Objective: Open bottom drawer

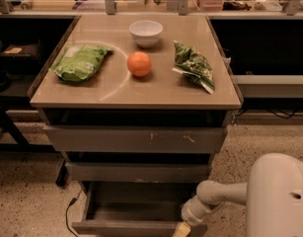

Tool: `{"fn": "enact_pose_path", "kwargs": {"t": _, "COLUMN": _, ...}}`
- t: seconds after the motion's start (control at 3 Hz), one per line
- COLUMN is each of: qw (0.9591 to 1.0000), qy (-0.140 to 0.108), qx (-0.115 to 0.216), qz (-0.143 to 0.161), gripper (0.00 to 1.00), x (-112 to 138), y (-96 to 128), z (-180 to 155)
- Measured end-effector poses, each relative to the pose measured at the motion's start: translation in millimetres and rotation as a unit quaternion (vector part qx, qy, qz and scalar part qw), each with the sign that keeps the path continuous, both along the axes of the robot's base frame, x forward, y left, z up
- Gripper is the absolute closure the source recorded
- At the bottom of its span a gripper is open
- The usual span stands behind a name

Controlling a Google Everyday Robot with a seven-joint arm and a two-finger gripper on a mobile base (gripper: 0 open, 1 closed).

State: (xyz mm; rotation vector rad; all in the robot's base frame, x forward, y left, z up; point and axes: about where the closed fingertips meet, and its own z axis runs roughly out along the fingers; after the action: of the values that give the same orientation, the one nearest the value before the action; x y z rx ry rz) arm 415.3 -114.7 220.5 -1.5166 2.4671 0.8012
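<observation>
The bottom drawer [136, 227] is the narrowest of three grey drawers under the tan table. It stands pulled out toward me, its flat grey tray [136, 201] showing and its plain face panel at the bottom edge of the view. My gripper [181, 229] is at the right end of that face panel, low in the view, its pale tip cut off by the frame edge. My white arm [220, 194] reaches to it from the lower right.
Above are the medium drawer [136, 172] and the widest top drawer [136, 139] with pale scratch marks. On the tabletop [116, 90] lie a green bag [79, 61], an orange [139, 63], a white bowl [146, 32] and a patterned green bag [193, 65]. A black cable [68, 214] lies on the floor at left.
</observation>
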Motion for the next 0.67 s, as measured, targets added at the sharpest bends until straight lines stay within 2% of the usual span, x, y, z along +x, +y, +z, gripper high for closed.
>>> {"fn": "enact_pose_path", "kwargs": {"t": 0.33, "qw": 1.0000, "qy": 0.000, "qx": 0.000, "qz": 0.000, "gripper": 0.00, "x": 0, "y": 0, "z": 0}}
{"fn": "enact_pose_path", "kwargs": {"t": 0.67, "qw": 0.9997, "qy": 0.021, "qx": -0.001, "qz": 0.009, "gripper": 0.00, "x": -13, "y": -2, "z": -15}}
